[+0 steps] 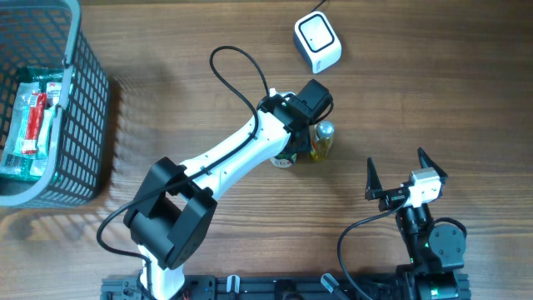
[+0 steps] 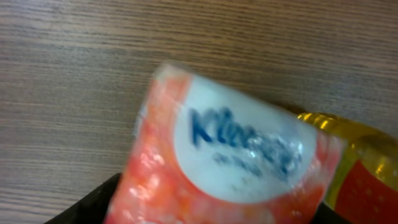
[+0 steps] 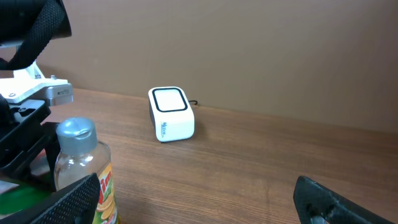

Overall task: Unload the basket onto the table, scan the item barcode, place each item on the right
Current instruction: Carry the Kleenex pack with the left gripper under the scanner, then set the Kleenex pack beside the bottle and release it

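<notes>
1. Wooden table [image 1: 433, 92]: brown, with the grain running side to side in my overhead view.
2. Mesh basket [image 1: 90, 125]: grey, standing on the table at my left and partly cut off by the frame edge.
3. Green-and-white package [image 1: 21, 146]: lies inside the basket. I cannot tell whether the red strip on it is a separate item, and I cannot read its print.
4. Bottle [image 1: 321, 140]: upright on the table near the middle, with a silver cap, yellow liquid and a red-and-yellow label.

Even light, blurry left-wrist view.

Kleenex pack [image 2: 230, 162]: orange-white, tilted, beside yellow bottle [image 2: 367, 168] | scanner [image 1: 317, 42]: white, well apart
</notes>
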Tool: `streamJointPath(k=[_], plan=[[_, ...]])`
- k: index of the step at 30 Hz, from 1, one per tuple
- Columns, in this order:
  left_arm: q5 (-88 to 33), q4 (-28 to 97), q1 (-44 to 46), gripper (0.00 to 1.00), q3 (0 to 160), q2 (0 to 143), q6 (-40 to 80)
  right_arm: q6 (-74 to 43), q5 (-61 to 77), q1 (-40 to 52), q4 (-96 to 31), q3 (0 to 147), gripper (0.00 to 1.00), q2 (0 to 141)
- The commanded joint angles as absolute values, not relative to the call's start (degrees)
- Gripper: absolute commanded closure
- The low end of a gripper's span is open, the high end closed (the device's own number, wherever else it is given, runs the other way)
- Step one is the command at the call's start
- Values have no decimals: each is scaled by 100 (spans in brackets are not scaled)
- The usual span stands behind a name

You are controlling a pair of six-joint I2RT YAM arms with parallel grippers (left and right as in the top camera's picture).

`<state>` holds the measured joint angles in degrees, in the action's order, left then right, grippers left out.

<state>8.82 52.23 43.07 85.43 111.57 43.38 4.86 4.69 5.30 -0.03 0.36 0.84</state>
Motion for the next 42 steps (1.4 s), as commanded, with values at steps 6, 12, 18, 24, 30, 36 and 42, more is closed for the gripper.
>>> streamJointPath(k=[6, 12, 18, 24, 30, 36, 42], plan=[[644, 5229, 4300, 15, 8543, 10840, 4174, 565, 475, 495, 14, 30, 0, 43], [648, 5249, 4285, 12, 8549, 10219, 4071, 563, 478, 495, 14, 30, 0, 43], [1094, 5249, 4285, 18, 8549, 9686, 3861, 565, 475, 495, 14, 30, 0, 43], [1487, 5201, 4276, 42, 8549, 9668, 3028, 565, 478, 495, 14, 30, 0, 43], [1739, 5347, 4060, 29, 8860, 9334, 1673, 565, 478, 495, 14, 30, 0, 43], [2923, 4595, 3361, 34, 8879, 8656, 1050, 565, 475, 495, 14, 30, 0, 45], [2971, 4187, 2082, 32, 9172, 8226, 340, 563, 478, 495, 14, 30, 0, 43]])
